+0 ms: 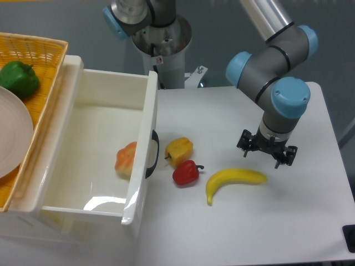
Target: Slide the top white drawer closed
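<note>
White drawer (100, 149): pulled open, far left of jaws
Gripper (267, 153): jaws spread, empty
Banana (233, 181): just below jaws
Peppers: red (186, 173), yellow (179, 150) between jaws and drawer

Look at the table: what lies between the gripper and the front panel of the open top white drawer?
Between the gripper and the top white drawer lie a yellow pepper, a red pepper, and a banana, just below the direct line.

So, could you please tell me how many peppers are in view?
3: a green pepper in the basket, and a yellow pepper and red pepper on the table beside the drawer front.
</note>
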Available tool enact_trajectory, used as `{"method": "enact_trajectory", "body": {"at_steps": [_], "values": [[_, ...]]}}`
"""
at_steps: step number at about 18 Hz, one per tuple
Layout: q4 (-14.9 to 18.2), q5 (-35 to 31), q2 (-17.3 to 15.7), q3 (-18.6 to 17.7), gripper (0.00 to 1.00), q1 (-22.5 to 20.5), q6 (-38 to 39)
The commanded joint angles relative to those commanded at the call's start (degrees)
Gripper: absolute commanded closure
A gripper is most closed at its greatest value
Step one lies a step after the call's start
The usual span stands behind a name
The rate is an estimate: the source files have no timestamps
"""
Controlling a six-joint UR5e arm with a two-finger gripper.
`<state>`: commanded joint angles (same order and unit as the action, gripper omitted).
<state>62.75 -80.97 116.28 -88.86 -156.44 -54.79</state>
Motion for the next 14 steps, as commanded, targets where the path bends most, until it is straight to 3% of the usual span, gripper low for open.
{"method": "enact_trajectory", "body": {"at_steps": [2, 5, 9, 11, 14], "values": [[1.9, 1.3, 0.0, -0.2, 0.83, 0.2, 2.6], [8.0, 2.4, -0.6, -0.2, 0.84, 0.9, 2.6], [17.7, 11.8, -2.8, 0.3, 0.84, 2.5, 2.7], [19.2, 16.7, -3.7, 0.3, 0.84, 4.0, 3.1], [18.9, 20.4, -4.0, 0.4, 0.84, 6.5, 6.9]]}}
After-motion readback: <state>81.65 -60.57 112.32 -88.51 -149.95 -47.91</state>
